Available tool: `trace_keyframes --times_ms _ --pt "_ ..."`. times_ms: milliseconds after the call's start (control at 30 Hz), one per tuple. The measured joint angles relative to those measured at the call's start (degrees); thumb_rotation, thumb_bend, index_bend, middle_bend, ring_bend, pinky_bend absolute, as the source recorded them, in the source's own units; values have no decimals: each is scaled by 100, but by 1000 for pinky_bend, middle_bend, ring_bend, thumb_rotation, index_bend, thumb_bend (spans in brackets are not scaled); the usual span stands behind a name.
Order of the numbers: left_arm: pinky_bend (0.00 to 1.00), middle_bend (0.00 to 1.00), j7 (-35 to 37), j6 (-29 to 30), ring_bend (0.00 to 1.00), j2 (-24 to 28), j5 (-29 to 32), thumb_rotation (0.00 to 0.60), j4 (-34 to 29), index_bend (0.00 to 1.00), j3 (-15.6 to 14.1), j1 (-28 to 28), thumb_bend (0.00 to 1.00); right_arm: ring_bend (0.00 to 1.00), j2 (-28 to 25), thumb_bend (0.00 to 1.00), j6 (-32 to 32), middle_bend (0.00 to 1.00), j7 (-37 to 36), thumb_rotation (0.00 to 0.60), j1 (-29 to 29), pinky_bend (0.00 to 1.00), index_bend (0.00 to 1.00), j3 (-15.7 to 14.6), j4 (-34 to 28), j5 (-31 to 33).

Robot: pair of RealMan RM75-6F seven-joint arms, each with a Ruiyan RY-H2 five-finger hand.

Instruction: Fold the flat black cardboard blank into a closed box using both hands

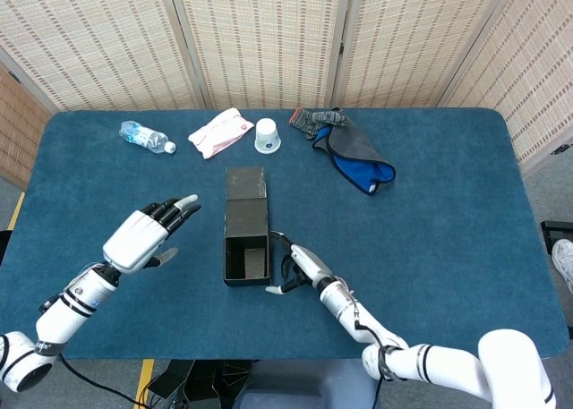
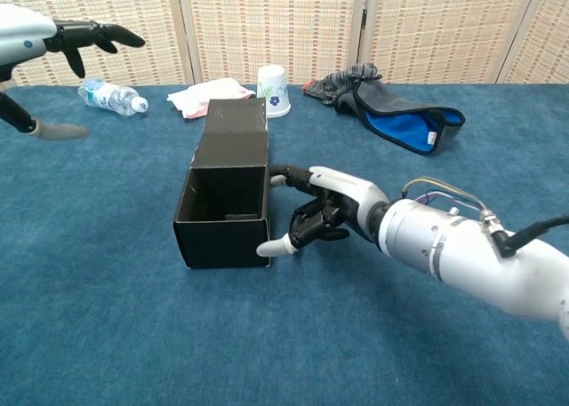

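Cardboard is already up as walls: the black box (image 1: 246, 226) lies on the blue table (image 1: 448, 248) with its open mouth facing up and its opened lid running away toward the paper cup (image 1: 267, 135), which stands beyond its far end. Your right hand (image 2: 324, 212) sits at the box's right near corner, fingers partly curled and gripping nothing, thumb tip and one fingertip against or just off the right wall; I cannot tell whether they truly touch. Your left hand (image 1: 143, 237) hangs well to the left of the box, fingers spread and empty, doing no work yet. As I judge it, the step in hand is letting go of the box with the right hand, with the open top still to close, and one hand alone will likely just shove the box along the cloth. Bring the left hand in flat against the left wall so the box is braced from both sides, then use the right fingers to fold the lid at the far side over the open top, keeping the walls square as you press. From the head view you get the plan: the box's straight outline, both hands' standing either side of it, and the water bottle (image 1: 146, 138), white packet (image 1: 217, 132) and grey-and-blue cloth (image 1: 358, 154) lying beyond the box's far end. The chest view also looks into the mouth, showing the dark interior and how the right thumb lies low beside the front edge; there the left hand shows only at the upper left corner.
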State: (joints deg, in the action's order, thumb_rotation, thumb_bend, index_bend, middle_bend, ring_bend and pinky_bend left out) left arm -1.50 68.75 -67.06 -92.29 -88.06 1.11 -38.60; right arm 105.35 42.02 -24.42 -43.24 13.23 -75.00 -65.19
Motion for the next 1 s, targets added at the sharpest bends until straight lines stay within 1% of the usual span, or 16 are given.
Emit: trace_keyframes --times_ms 233,400,533,600,633,667,700,733,800,933,1000 --pt "319 0 982 -117 134 91 586 600 -411 22 84 243 254 614 -849 0 -47 0 263 600 268 1000 0 -125 -874 184" --pt "319 0 1667 -359 135 104 770 600 -465 0 45 344 185 614 -1563 0 61 1 348 600 495 1000 0 -195 -1538 82" --pt "319 0 2551 -559 142 69 839 600 -436 0 -7 418 129 614 -2155 0 258 15 316 600 692 1000 0 -205 -2032 -154" --pt "319 0 2995 -660 174 31 826 600 -378 0 -49 444 111 614 -2482 0 385 18 257 600 801 1000 0 -187 -2271 -273" --pt "320 0 3286 -732 211 -11 803 600 -316 0 -82 459 103 614 -2618 0 443 18 229 600 847 1000 0 -175 -2364 -320" --pt "320 0 3492 -786 269 -57 779 600 -252 0 -109 469 97 614 -2787 0 518 18 188 600 906 1000 0 -155 -2483 -379" --pt "324 0 3681 -840 289 -117 749 600 -172 0 -136 477 94 614 -2905 0 577 18 150 600 949 1000 0 -136 -2571 -419" --pt "339 0 3882 -905 313 -224 705 600 -42 0 -167 483 92 614 -3013 0 635 18 107 600 990 1000 0 -114 -2653 -455" --pt "397 0 4052 -1009 315 -409 651 600 160 0 -204 479 90 614 -3219 0 764 19 -14 600 1070 1000 0 -47 -2817 -525" --pt "569 0 4338 -1280 351 -845 596 600 509 0 -244 424 87 614 -3439 0 979 25 -146 600 1165 1000 0 80 -2977 -605" --pt "621 0 4452 -1385 356 -1025 606 600 636 0 -239 393 84 614 -3512 0 1064 25 -186 600 1202 1000 0 119 -3046 -634"
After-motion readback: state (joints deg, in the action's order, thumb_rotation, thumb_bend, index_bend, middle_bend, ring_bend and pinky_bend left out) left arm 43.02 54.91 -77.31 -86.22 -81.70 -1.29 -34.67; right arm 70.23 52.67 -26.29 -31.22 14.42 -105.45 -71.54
